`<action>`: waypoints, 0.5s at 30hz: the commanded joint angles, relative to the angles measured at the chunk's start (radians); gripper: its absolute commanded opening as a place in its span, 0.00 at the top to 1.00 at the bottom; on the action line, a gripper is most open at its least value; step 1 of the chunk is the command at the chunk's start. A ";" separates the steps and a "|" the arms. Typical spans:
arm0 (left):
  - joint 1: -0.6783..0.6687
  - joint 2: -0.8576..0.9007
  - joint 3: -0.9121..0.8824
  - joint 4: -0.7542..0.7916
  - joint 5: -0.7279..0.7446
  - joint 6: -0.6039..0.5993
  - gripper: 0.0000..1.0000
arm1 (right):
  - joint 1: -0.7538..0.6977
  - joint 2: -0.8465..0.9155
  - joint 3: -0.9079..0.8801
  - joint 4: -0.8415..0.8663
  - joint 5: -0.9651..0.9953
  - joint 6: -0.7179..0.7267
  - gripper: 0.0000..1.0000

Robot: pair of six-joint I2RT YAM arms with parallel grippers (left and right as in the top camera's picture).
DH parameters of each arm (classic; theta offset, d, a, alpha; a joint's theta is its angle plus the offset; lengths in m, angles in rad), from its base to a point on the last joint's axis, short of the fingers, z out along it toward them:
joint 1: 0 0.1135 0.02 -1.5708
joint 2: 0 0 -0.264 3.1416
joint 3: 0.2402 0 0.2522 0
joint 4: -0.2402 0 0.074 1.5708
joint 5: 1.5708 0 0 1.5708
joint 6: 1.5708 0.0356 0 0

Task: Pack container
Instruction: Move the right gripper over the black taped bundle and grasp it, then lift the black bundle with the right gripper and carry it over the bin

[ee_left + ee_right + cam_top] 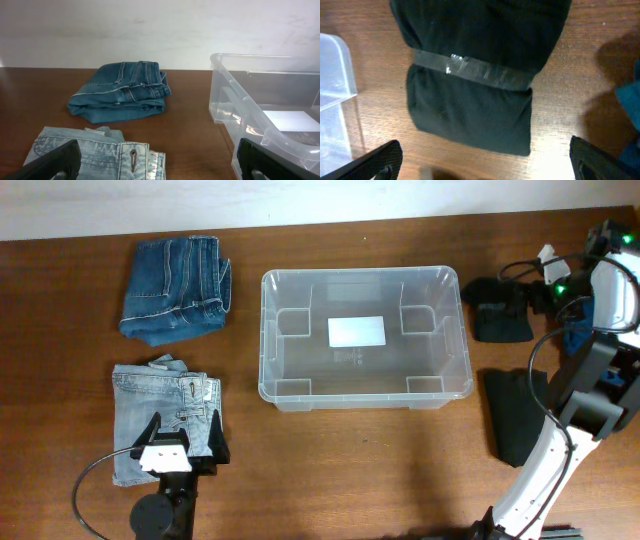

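Because the container (270,330) sits empty at the centre of the surface (350,470) while the left pincer (183,430) gapes wide over the pale jeans (140,395) and the right pincer (485,160) spreads wide above the black bundle (475,100), a shallow pinch could catch one layer and unfold either garment.

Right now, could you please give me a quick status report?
Left gripper open over light jeans. Right gripper open above black bundle. Container empty, nothing packed. Nothing blocking its opening.

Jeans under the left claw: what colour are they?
The jeans are light faded blue; overhead view shows best.
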 commanded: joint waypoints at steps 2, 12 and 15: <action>-0.003 -0.006 -0.004 -0.004 0.000 0.019 0.01 | -0.007 0.018 0.007 0.039 -0.001 -0.039 0.01; -0.003 -0.006 -0.004 -0.004 0.000 0.019 0.01 | -0.007 0.043 0.003 0.098 -0.062 -0.045 0.02; -0.003 -0.006 -0.004 -0.004 0.000 0.019 0.01 | -0.007 0.064 0.003 0.094 -0.069 -0.045 0.01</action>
